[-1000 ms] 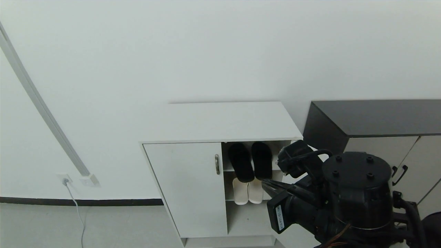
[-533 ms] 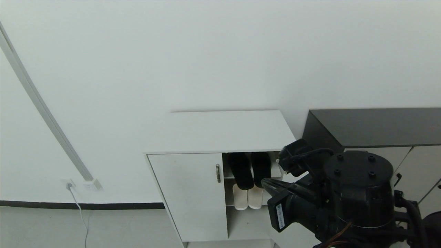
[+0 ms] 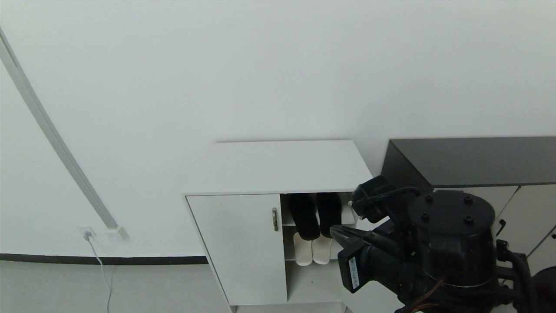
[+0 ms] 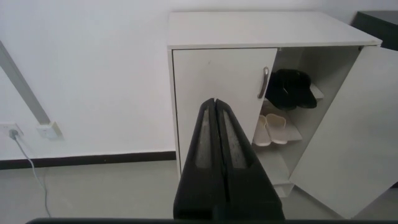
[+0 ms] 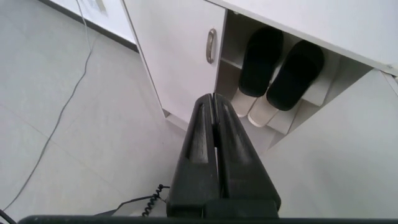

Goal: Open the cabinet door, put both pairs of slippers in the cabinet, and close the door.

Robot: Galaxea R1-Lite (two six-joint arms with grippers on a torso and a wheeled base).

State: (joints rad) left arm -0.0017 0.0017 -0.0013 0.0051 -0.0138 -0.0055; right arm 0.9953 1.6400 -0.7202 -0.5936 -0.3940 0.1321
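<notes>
jaws of the left gripper (image 4: 215,102) are pressed together on nothing, and the right gripper (image 5: 214,96) is the same, fingers closed flat against each other and empty, so by my reading no slipper is left to carry. beyond them the open door (image 4: 354,130) on the cabinet's right side stands swung wide toward the robot. behind it, inside the cabinet (image 3: 282,165), the black slippers (image 3: 315,213) lie side by side on the upper shelf with their ends hanging past its front edge, and the white slippers (image 3: 312,251) sit on the shelf just below, partly under the black pair. the bottom compartment holds nothing that i can make out. the left door (image 3: 239,243) is shut, its handle (image 3: 274,219) at the inner edge. opening and loading look done; what seems left is swinging the right door closed. as for pose, both arms are held back, well apart from the cabinet. each gripper is aimed at its front, the right one angled down toward the open compartment, and neither touches the door.
</notes>
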